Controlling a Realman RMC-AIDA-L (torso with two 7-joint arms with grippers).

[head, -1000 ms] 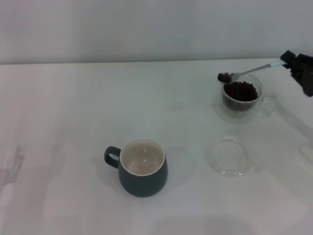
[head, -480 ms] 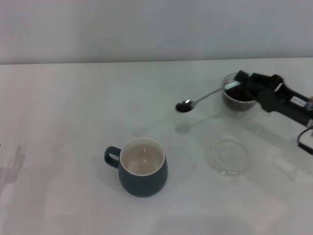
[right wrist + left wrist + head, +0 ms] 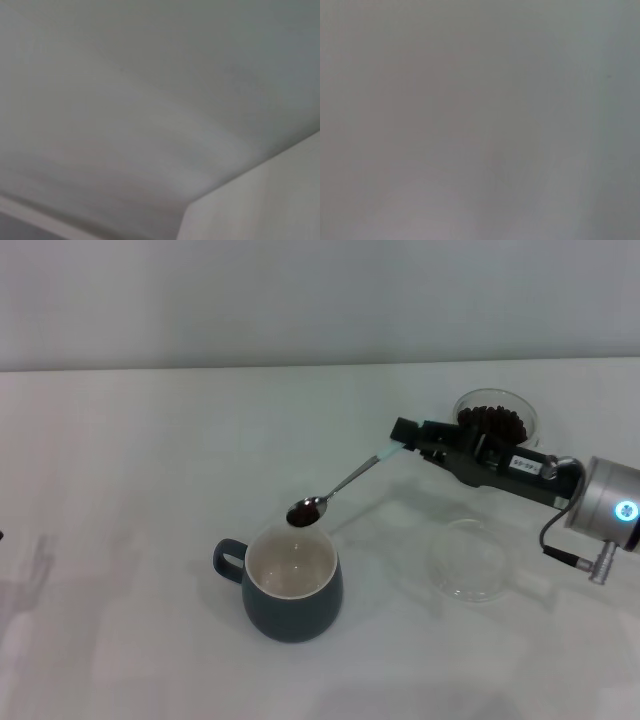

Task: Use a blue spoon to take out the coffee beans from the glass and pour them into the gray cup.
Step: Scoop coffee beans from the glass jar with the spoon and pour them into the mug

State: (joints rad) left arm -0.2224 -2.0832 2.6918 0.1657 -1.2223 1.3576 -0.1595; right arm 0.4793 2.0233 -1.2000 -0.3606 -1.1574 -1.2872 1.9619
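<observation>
Head view shows the right gripper [image 3: 408,440] clamped on the blue spoon [image 3: 345,482], its loaded bowl just behind the gray cup [image 3: 292,582] rim. Beyond that cup sits the glass [image 3: 493,420]. Advance slightly, then roll slowly so coffee beans [image 3: 306,510] drop inside.

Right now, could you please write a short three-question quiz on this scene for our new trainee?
1. True or false: the blue spoon carries coffee beans.
2. The spoon's bowl hangs nearest to: A) the glass B) the gray cup C) the clear saucer.
3. Which gripper holds the spoon?

Key: 1 true; 2 B, at the cup's far rim; 3 the right gripper, shut on the pale handle. The left gripper is out of view.
</observation>
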